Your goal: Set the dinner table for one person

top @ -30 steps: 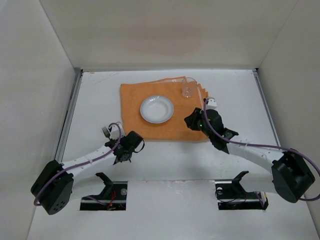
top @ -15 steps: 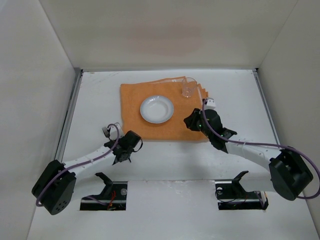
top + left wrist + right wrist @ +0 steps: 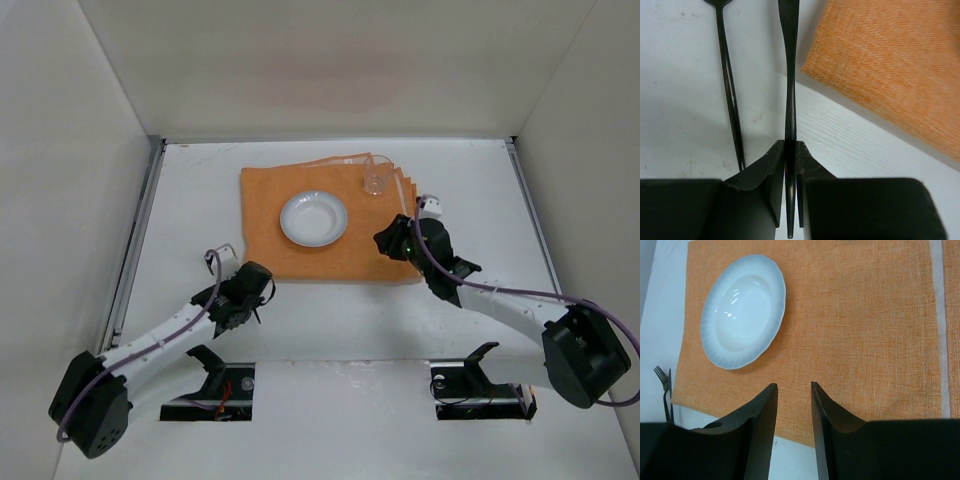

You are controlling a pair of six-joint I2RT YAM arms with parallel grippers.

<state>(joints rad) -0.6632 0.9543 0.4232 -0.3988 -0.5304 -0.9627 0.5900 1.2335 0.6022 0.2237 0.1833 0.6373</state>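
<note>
My left gripper is shut on the thin dark handle of a knife, low over the white dinner table just off the front left corner of the orange mat. The knife's blade points away from me. In the left wrist view my left gripper pinches the handle edge-on. A second thin dark line runs alongside; it is a second utensil. A white plate sits on the mat, a clear glass behind it to the right. My right gripper is open and empty above the mat's front right.
White walls close in the table on three sides, with grey metal strips along its edges. Two black stands sit at the near edge by the arm bases. In the right wrist view the plate lies left of the open fingers.
The left gripper has drawn slightly left and toward the near edge, still shut on the knife. The right gripper has shifted a little to the right over the mat.
</note>
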